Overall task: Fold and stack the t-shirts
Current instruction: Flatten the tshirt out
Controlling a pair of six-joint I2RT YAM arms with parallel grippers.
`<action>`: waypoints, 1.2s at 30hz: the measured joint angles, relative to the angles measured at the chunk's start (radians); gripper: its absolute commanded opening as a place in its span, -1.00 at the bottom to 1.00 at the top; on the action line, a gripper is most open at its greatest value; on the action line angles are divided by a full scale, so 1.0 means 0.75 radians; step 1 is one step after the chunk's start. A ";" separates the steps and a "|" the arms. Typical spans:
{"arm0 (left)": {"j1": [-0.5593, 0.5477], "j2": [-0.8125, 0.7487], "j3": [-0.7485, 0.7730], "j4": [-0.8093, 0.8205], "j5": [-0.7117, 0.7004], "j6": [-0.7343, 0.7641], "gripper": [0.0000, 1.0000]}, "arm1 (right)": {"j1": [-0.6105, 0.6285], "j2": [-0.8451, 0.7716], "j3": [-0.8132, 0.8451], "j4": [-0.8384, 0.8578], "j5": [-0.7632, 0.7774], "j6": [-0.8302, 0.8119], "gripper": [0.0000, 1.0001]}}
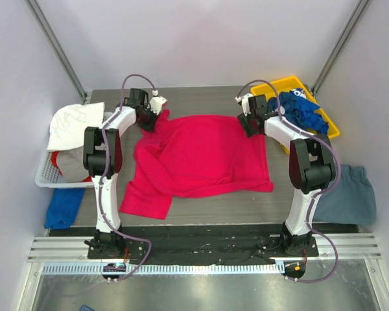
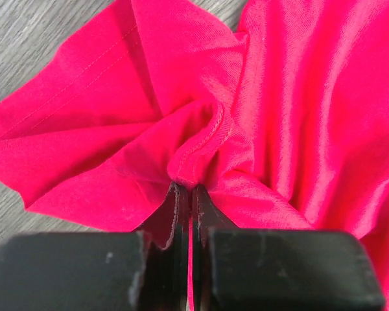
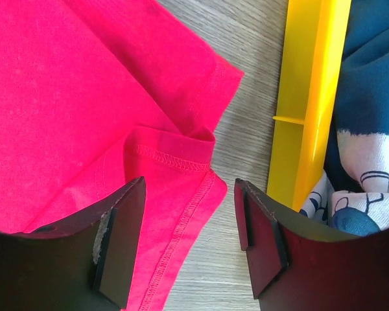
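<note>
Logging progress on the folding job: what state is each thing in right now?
Pink-red t-shirt: spread out, bunched at its left side.
Left gripper: shut on a pinch of its fabric.
Right gripper: open above its hemmed corner.
Blue t-shirts: crumpled in yellow bin.
Grey-blue t-shirt: crumpled heap, unfolded.

Lab cell — white walls (image 1: 201, 39), aluminium mounting rail (image 1: 58, 249)

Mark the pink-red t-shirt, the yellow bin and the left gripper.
pink-red t-shirt (image 1: 207, 152), top external view, middle of its body
yellow bin (image 3: 309, 97), right wrist view, its side wall
left gripper (image 2: 189, 193), left wrist view, between fingertips shut on the t-shirt
</note>
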 measured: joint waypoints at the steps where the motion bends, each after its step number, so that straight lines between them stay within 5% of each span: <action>1: 0.000 0.000 0.000 0.000 0.000 -0.001 -1.00 | 0.000 -0.003 -0.002 -0.001 0.000 -0.001 0.24; 20: 0.099 -0.498 -0.314 -0.006 -0.211 0.120 -1.00 | 0.000 -0.003 -0.032 0.005 0.005 -0.003 0.13; 29: 0.157 -0.538 -0.513 -0.048 -0.314 0.240 -0.97 | 0.000 -0.005 -0.033 0.005 0.019 -0.015 0.13; 36: 0.148 -0.541 -0.585 -0.072 -0.350 0.267 0.30 | 0.000 -0.008 -0.033 0.004 0.021 -0.014 0.13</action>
